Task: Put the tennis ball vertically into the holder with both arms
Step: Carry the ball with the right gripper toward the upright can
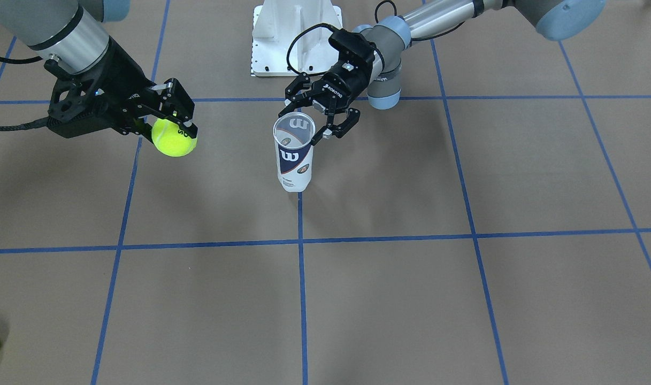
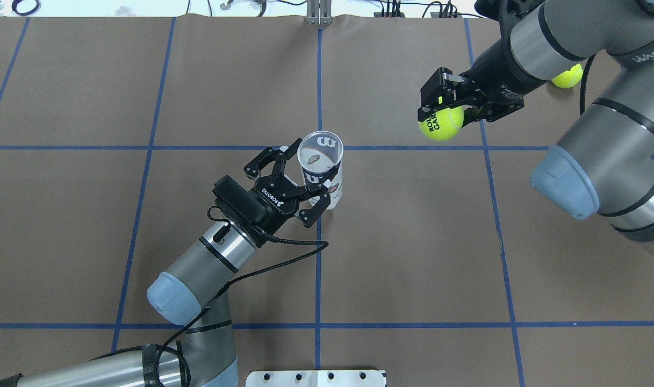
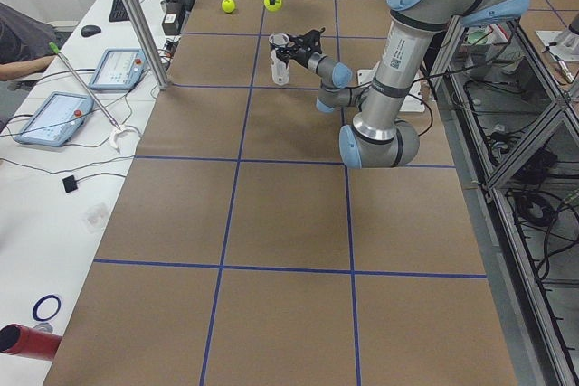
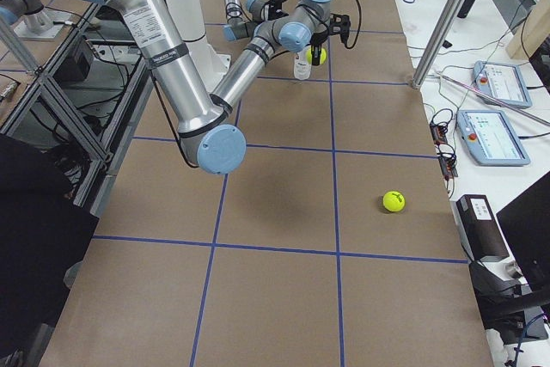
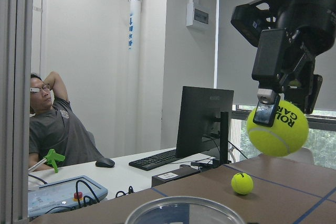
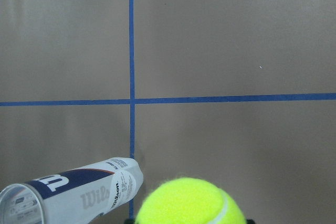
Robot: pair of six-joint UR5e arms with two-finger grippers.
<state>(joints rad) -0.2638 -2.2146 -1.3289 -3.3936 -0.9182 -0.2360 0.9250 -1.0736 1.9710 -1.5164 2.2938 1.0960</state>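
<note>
- The ball [image 2: 440,126] is pinched by the right gripper [image 2: 444,114], well apart from the upright can [image 2: 331,188].
- The left gripper [image 2: 309,171] is closed on the can.
- The can should stay held still.

1. My left gripper [image 2: 310,167] straddles the upright can [image 2: 320,156] and grips it.
2. My right gripper [image 2: 440,111] clamps a ball [image 2: 442,124], well apart from the can.
3. Another ball [image 2: 568,78] lies behind my right arm [image 2: 601,134].
</note>
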